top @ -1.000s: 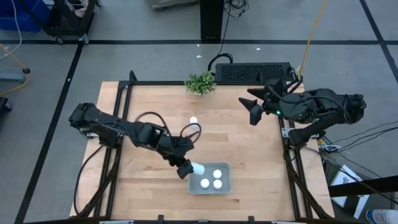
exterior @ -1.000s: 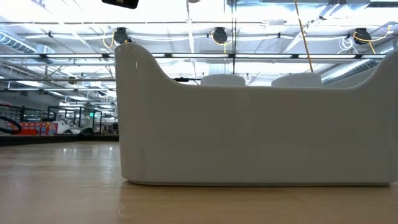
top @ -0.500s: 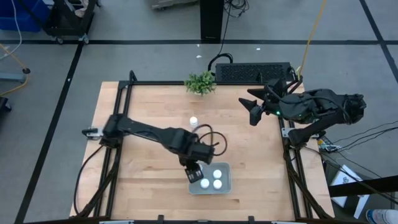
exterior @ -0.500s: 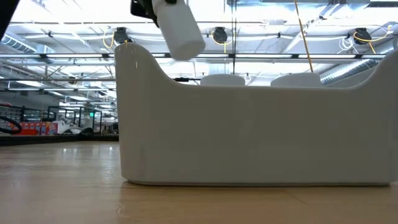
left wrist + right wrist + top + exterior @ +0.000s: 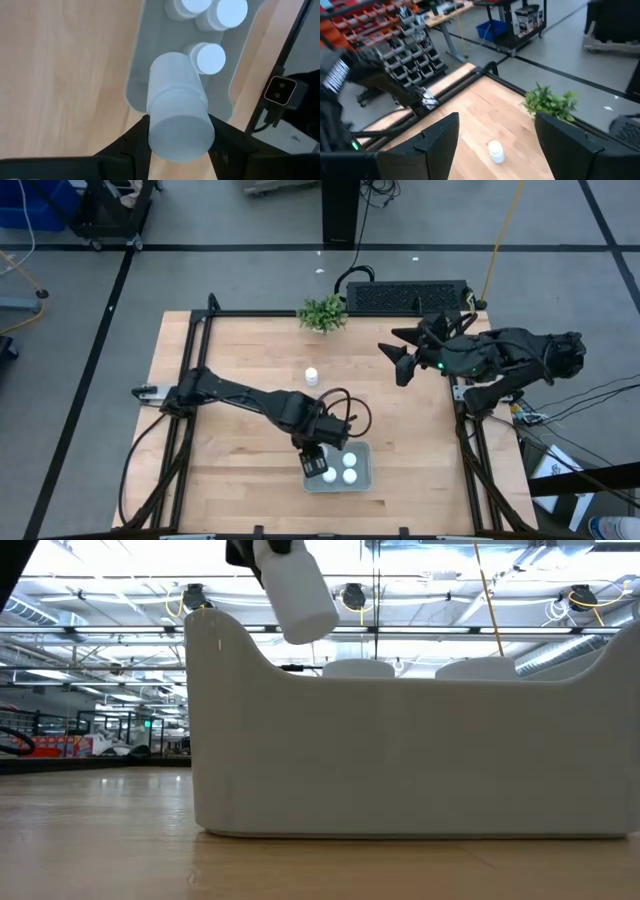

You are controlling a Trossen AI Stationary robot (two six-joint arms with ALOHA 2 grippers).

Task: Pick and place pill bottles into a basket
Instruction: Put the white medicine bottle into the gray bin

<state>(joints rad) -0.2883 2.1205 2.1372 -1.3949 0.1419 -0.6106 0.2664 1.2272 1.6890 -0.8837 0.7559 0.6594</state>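
Observation:
My left gripper (image 5: 316, 459) hangs over the left end of the pale grey-blue basket (image 5: 366, 450), shut on a white pill bottle (image 5: 172, 80). The low view shows this bottle (image 5: 296, 598) tilted above the basket's wall (image 5: 420, 760). Three bottles stand upright in the basket (image 5: 150, 45); one of them (image 5: 210, 57) is just past the held one. Another bottle (image 5: 311, 376) stands alone on the table, and it also shows in the right wrist view (image 5: 495, 151). My right gripper (image 5: 400, 362) is open and empty in the air near the table's far right. My left gripper pinches the bottle between its two fingers (image 5: 134, 142) at its cap end (image 5: 180, 127), the end nearest the wrist camera. The fingers come from above, pointing down. The bottle hangs below them, tilted, lifted clear above the basket's left end.
A small green plant (image 5: 322, 312) stands at the table's far edge, and a black box (image 5: 408, 296) lies behind it to the right. Bare wood lies left of the basket and around the lone bottle. The room behind shows in the low view.
My left gripper has lowered the bottle above the basket's left end. The arm has swung and the gripper has turned to point down. My right gripper has shifted slightly toward the table's left.

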